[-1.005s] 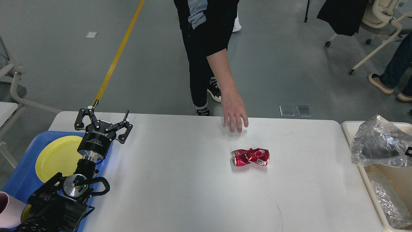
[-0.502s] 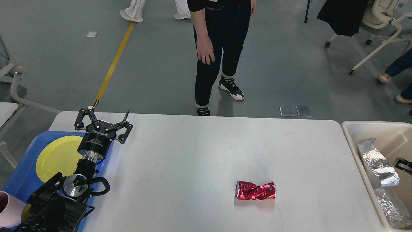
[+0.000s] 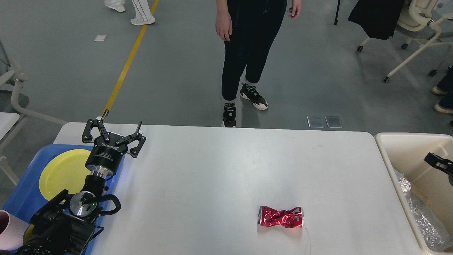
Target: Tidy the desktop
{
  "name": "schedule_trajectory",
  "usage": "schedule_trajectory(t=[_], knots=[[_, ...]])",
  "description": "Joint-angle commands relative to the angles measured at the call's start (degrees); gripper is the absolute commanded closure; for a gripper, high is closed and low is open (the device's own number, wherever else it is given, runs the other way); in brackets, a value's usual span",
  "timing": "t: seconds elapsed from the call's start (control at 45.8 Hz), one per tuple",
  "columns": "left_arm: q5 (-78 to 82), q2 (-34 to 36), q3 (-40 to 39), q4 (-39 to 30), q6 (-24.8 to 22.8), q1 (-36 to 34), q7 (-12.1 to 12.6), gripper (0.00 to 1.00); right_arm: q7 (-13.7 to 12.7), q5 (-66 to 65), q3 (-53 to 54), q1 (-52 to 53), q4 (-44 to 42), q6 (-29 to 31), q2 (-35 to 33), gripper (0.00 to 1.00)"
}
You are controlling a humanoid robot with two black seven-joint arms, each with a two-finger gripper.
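Smooth white desktop point(image 3: 212, 170) bears one crumpled, glossy red can point(image 3: 281, 216).

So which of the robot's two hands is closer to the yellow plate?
The left hand. It hangs open right at the yellow plate in the blue tray. The right hand is far across the desktop, over the cream bin.

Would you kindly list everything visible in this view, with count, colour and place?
Crushed red metal can: one, red, lying on the near right of the desktop.
White rectangular desktop: one, white, centre.
Blue plastic tray: one, blue, left edge.
Round yellow plate: one, yellow, in the tray.
Pink cup: one, pink, bottom left corner.
Cream rectangular bin: one, cream, right edge.
Crumpled silver foil: silver, inside the bin.
Standing person: one, dark clothes, beyond the table.
Left gripper: black, open, above the tray's edge.
Right gripper: black, over the bin, mostly cut off.
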Motion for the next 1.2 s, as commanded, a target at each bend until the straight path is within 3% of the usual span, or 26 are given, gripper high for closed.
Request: schedule_trajectory(t=[0.0,0.109,0.175,0.371,0.502,0.568,0.83,0.939,1.027,1.18], knots=[[0.0,0.0,0.0,0.0,0.0,0.0,0.0,0.0,2.7,-0.1,0.0,8.4,3.7,0.6,-0.4,0.0],[0.1,0.0,0.0,0.0,0.0,0.0,0.0,0.0,8.1,-1.3,-0.4,20.5,17.1,1.8,-4.9,0.0],[0.1,0.0,0.0,0.0,0.0,0.0,0.0,0.0,9.4,-3.9,-0.5,29.6,28.0,4.8,-8.4,0.0],[0.1,0.0,0.0,0.0,0.0,0.0,0.0,0.0,8.7,-22.3,-0.4,59.5,68.7,13.6,-19.1,0.0],[0.1,0.0,0.0,0.0,0.0,0.0,0.0,0.0,4.9,-35.0,-0.4,70.7,92.8,15.6,-23.8,0.0],[0.0,0.0,0.0,0.0,-0.1,0.0,0.0,0.0,3.2,-35.4,-0.5,72.9,100.4,15.5,-24.3,0.0],[0.1,0.0,0.0,0.0,-0.1,0.0,0.0,0.0,2.1,-27.3,-0.1,66.7,101.6,14.6,-22.7,0.0],[0.1,0.0,0.0,0.0,0.0,0.0,0.0,0.0,-0.1,-18.9,0.5,62.3,101.2,13.6,-22.1,0.0],[0.0,0.0,0.0,0.0,0.0,0.0,0.0,0.0,-1.7,-12.2,1.5,57.1,101.1,9.0,-20.1,0.0],[0.0,0.0,0.0,0.0,-0.1,0.0,0.0,0.0,-2.3,2.3,8.8,45.0,99.3,-3.9,-11.2,0.0]])
